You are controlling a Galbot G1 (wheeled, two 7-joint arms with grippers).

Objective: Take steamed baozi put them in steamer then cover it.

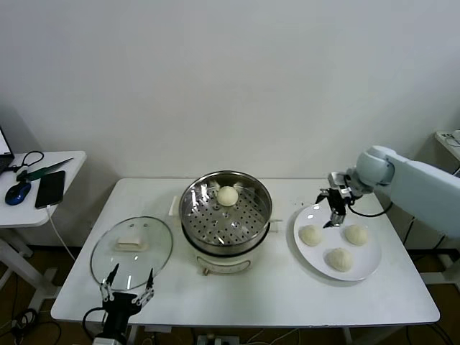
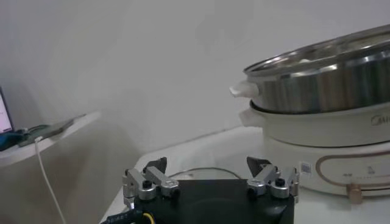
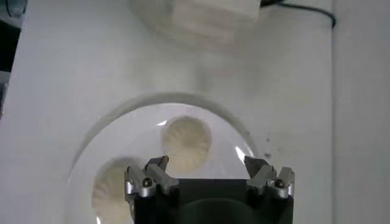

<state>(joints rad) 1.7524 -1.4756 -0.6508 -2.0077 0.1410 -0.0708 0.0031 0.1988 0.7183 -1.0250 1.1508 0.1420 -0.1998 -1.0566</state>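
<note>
- Right tool [image 1: 335, 210] hangs wide open over the back edge of the plate [image 1: 369, 267] at the bench's right side. Three steamed baozi [image 1: 310, 235] on the plate, one already in the steamer [image 1: 192, 208] mid-bench. Cover [image 1: 131, 251] lies near the front-left corner, with the left tool [image 1: 127, 289] parked at the front edge.
- Left wrist: left tool [image 2: 211, 176] is spread wide, nothing in it, steamer just ahead.
- Right wrist: right tool [image 3: 208, 173] is empty, jaws not yet straddling a bun. Looks soft and light, so I'd pinch its sides gently.

At nine o'clock the laptop [image 1: 3, 151] is cut by the head view's edge, and the right wrist view crops the plate [image 3: 109, 131] and one baozi [image 3: 113, 192].
</note>
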